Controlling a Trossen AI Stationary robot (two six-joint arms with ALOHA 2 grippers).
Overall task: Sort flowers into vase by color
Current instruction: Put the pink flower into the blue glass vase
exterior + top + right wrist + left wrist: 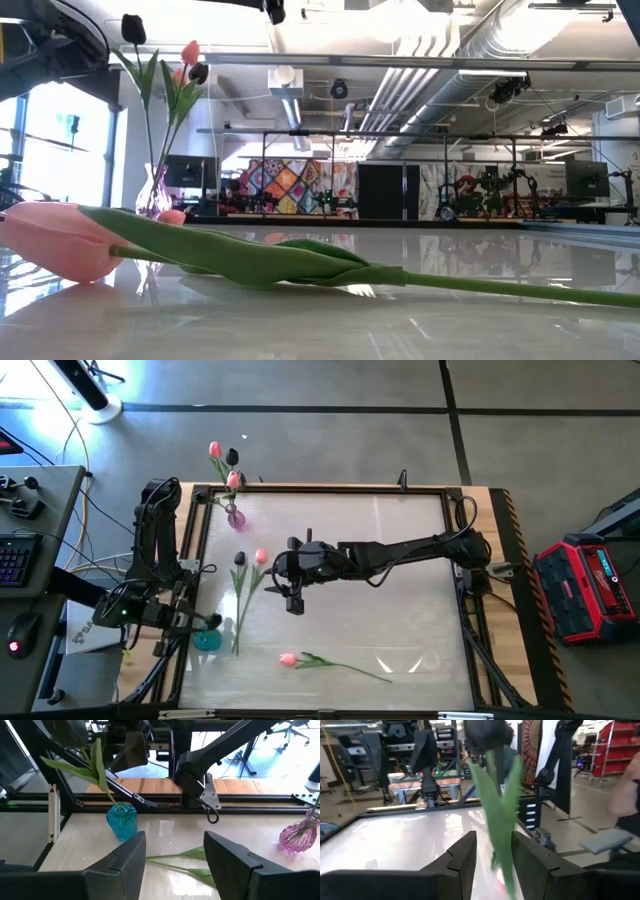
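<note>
A dark tulip [495,795] rises between the fingers of my open left gripper [494,840], its nearly black head [487,732] up high. In the right wrist view its stem [102,775] leans out of the blue vase [121,820], lower end inside. This vase [207,641] stands by my left gripper [193,622] at the table's left near side. My right gripper [295,600] hovers open at mid-table above two lying tulips, one dark [240,558], one pink [261,556]. Another pink tulip [288,658] lies near the front edge. A pink vase [236,517] holds pink and dark tulips. My left gripper has the dark tulip's stem and leaves [504,865] running up between its two fingers, nearer one finger [530,862]. The gap is wider than the stem, and I cannot tell whether either finger touches it.
The pink tulip [55,240] lies flat right in front of the low camera, stem [500,285] trailing toward the table's right. The table has a black metal rim [330,488]. A keyboard and a mouse sit on a desk to the left, a red case on the floor to the right.
</note>
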